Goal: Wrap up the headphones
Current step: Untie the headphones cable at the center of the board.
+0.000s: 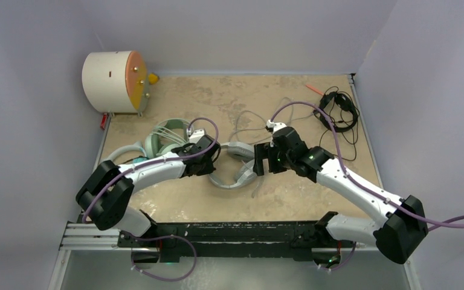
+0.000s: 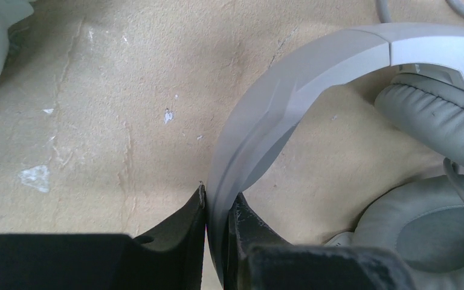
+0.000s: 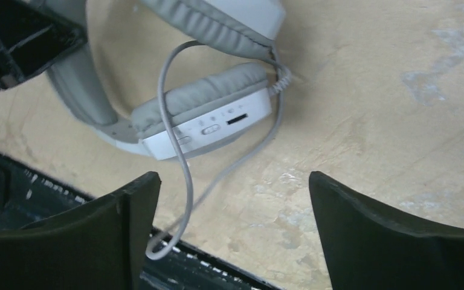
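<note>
The large white-and-grey headset [image 1: 237, 170] lies mid-table. My left gripper [image 1: 210, 158] is shut on its white band [image 2: 278, 103]; the jaws [image 2: 217, 205] pinch the band from both sides. Its grey ear pads [image 2: 441, 121] lie to the right. My right gripper [image 1: 260, 161] is open and empty [image 3: 232, 181], just above the headset's ear cup [image 3: 205, 115]. The grey cable [image 3: 178, 139] loops down beside its left finger [image 3: 139, 205]. The mint-green headset [image 1: 166, 136], the teal-cupped one [image 1: 127, 154] and the black one [image 1: 338, 112] lie apart.
A cream drum with an orange face [image 1: 115, 81] stands at the back left corner. Grey walls close in the table on three sides. A black rail [image 1: 229, 232] runs along the near edge. The black headset's cable spreads at the back right.
</note>
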Available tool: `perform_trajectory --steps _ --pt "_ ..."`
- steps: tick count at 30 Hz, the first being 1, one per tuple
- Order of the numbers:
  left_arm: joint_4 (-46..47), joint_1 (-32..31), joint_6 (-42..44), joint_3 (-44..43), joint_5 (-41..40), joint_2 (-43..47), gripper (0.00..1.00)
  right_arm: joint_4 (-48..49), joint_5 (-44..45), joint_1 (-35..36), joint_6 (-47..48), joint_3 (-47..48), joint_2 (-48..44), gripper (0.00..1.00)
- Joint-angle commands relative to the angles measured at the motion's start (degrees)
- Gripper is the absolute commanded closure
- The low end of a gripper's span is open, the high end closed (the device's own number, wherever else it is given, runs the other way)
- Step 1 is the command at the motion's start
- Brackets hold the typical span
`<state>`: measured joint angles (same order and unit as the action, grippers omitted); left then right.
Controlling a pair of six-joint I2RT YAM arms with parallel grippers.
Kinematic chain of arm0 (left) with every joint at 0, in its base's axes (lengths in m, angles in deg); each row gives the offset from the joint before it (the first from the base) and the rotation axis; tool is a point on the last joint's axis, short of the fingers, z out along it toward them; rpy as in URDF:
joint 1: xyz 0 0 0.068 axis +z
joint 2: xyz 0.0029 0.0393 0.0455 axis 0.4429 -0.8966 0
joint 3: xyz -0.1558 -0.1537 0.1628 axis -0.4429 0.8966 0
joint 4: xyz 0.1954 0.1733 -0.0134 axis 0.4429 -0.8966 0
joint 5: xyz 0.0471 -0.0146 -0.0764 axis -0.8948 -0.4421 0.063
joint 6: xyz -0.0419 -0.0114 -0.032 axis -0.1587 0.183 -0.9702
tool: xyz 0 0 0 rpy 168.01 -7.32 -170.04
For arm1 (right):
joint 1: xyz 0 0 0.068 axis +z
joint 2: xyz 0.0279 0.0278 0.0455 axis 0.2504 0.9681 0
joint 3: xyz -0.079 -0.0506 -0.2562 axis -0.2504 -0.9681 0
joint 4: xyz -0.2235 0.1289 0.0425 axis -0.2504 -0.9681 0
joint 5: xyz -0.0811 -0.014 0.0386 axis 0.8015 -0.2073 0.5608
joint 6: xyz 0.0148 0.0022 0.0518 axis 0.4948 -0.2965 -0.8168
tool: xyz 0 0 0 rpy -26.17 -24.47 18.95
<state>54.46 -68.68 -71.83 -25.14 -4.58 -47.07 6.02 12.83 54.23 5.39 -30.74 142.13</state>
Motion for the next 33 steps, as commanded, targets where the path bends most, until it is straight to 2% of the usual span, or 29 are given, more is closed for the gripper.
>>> perform_trajectory --steps 1,6,12,23,26,33 --pt "-1.0 0.3 3.9 -3.0 0.3 2.6 0.91 3.1 -9.1 0.0 -0.5 1.9 0.2 0.01" --pt "-1.3 0.2 3.4 -3.3 1.6 3.3 0.87 7.6 -12.7 0.0 -3.9 2.0 4.1 0.01" --pt "-1.4 0.1 2.9 -3.4 1.4 4.9 0.83 9.7 -15.3 -0.1 -2.7 1.9 9.8 0.01" --pt "-0.7 0.1 1.9 -3.2 3.4 5.9 0.8 6.3 -6.8 0.0 -7.4 0.9 13.1 0.01" --pt "-0.7 0.1 1.5 -2.8 3.2 6.3 0.76 7.5 -5.7 -0.1 -8.2 -0.3 12.8 0.03" --pt "-1.5 0.2 -0.3 -1.7 2.5 8.0 0.59 9.7 -7.2 -0.4 -9.1 -2.2 12.9 0.12"
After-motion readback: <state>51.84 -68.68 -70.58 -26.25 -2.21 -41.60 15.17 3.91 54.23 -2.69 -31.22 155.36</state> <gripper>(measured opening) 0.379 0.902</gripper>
